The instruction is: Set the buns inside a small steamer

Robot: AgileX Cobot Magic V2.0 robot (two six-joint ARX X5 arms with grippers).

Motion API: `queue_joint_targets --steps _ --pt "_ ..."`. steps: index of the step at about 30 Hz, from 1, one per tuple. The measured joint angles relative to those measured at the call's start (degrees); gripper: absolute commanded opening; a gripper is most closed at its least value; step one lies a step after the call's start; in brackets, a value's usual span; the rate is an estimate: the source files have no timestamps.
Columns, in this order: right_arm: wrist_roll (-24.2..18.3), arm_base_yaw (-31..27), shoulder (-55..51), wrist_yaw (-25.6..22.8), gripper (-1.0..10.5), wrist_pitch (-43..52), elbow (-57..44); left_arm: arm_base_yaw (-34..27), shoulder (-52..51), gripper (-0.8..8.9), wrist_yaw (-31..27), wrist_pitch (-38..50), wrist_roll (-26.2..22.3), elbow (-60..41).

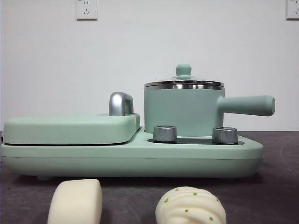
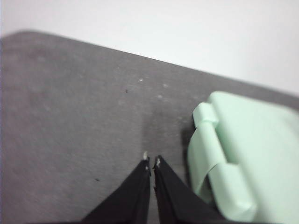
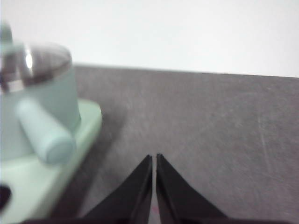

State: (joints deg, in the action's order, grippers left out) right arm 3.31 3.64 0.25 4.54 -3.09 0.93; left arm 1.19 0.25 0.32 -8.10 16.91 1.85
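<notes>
Two white buns lie at the table's front edge in the front view: a smooth plain bun [image 1: 75, 201] on the left and a pleated bun with green flecks [image 1: 190, 206] on the right. Behind them the small steamer [image 1: 183, 112], mint green with a steel rim, stands on its base with the green-knobbed glass lid [image 1: 183, 79] on and its handle [image 1: 247, 105] pointing right. The steamer [image 3: 37, 102] also shows in the right wrist view, beside my shut right gripper [image 3: 154, 157]. My shut left gripper [image 2: 151, 161] hovers over bare table by the flat griddle [image 2: 247, 149]. Neither holds anything.
The mint-green cooker base [image 1: 131, 156] spans most of the table, with a closed flat griddle [image 1: 70, 128] and silver handle [image 1: 120, 103] on its left and two steel knobs [image 1: 165, 133] in front of the steamer. Dark grey tabletop [image 3: 215, 121] lies to either side.
</notes>
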Motion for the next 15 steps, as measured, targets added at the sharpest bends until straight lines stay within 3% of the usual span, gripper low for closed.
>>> queue_joint_targets --steps 7,11,15 --pt "14.4 0.0 0.0 0.4 0.1 8.4 0.0 0.0 0.0 0.16 0.0 6.6 20.5 0.0" --pt "17.0 0.0 0.0 0.4 0.1 14.6 0.3 0.0 0.0 0.16 0.0 17.0 24.4 0.0" --pt "17.9 0.0 0.1 0.3 0.1 13.0 4.7 0.0 0.0 0.16 0.0 24.4 25.2 0.4"
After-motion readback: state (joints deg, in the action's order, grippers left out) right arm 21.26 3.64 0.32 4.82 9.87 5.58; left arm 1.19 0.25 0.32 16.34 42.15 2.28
